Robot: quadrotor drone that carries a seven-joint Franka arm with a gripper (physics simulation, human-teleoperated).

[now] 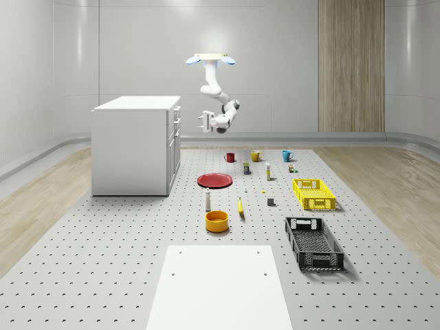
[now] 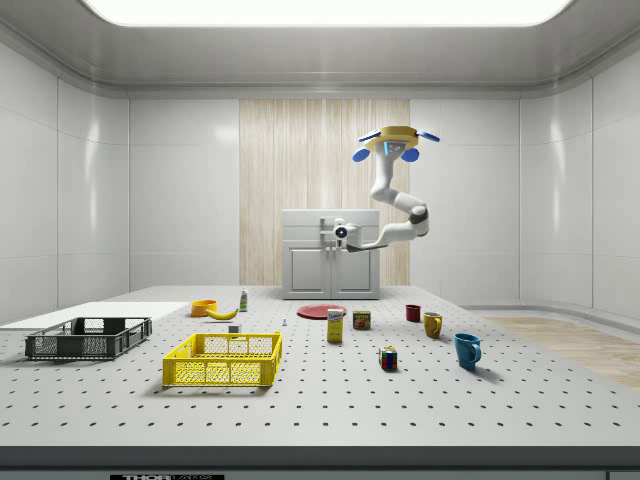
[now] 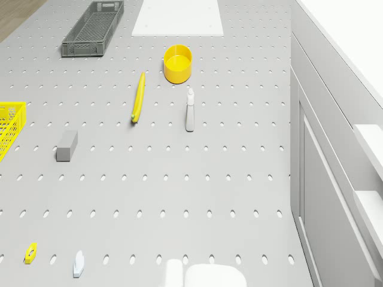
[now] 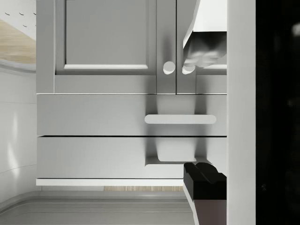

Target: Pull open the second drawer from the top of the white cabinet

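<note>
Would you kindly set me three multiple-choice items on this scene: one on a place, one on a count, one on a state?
1. The drone is: A hovering over the yellow crate; B hovering beside the white cabinet, on its drawer side; C resting on the cabinet top.
2. Mugs on the floor: A two; B five; C three.
3. The second drawer is: A shut; B half open; C removed.

B: it hangs in the air, gripper short of the handles.
C: red mug, yellow mug, blue mug.
A: its front sits flush.

No legible text or labels except THORLABS on the table's front edge (small cartons' print too tiny).
</note>
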